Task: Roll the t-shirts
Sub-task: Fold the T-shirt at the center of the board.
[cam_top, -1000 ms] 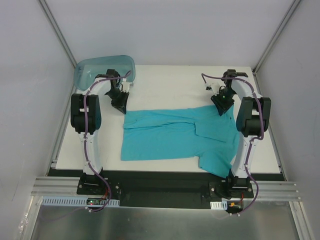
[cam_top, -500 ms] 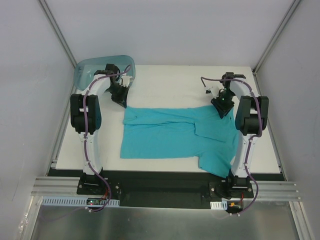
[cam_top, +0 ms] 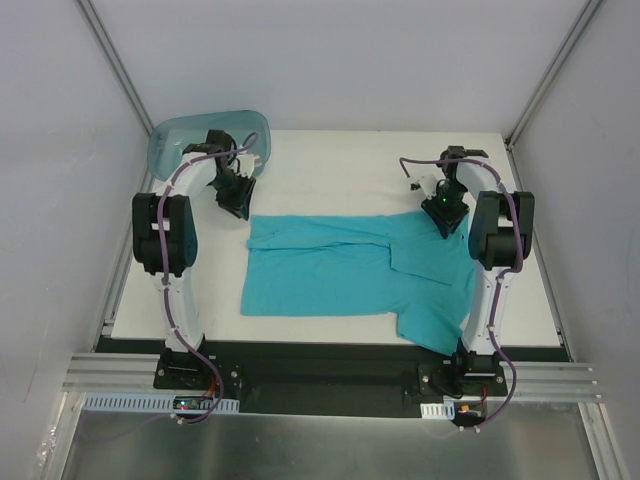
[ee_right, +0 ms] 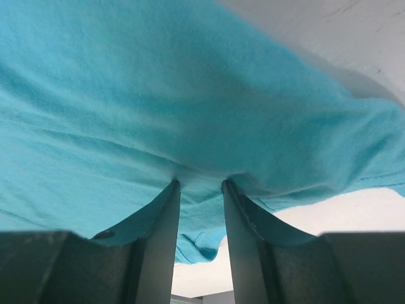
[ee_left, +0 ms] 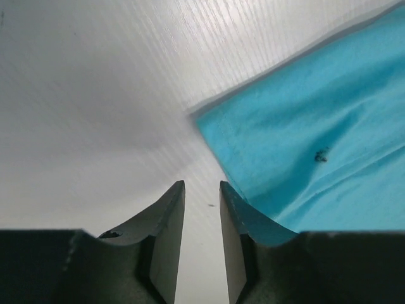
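left gripper (ee_left: 201,185) has opened beside the t-shirt (ee_left: 304,139).

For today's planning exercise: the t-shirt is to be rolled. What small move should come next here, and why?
Probably the right claw should close and take hold: it stands part open over the t-shirt, while the left claw stands open beside the corner, holding nothing.

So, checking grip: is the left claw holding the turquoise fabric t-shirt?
No, the left claw stands open over white table; the turquoise t-shirt lies beside it.
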`<action>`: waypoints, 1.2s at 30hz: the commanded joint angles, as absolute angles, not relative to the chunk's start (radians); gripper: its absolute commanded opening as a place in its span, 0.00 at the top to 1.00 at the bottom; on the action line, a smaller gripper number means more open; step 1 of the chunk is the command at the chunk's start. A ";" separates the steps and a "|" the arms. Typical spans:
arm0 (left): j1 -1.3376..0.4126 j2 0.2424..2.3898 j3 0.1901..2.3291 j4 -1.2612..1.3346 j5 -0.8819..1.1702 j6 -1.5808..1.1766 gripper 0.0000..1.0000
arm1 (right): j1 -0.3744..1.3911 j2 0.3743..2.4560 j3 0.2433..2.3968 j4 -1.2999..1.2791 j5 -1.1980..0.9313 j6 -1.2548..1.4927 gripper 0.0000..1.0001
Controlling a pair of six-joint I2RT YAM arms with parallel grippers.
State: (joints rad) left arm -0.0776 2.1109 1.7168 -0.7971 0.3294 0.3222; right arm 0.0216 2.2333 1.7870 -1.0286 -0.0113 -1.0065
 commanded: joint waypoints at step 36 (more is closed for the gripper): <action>-0.152 2.200 1.750 -0.721 0.235 0.411 0.91 | 0.103 2.500 2.178 -1.048 0.115 -1.080 0.63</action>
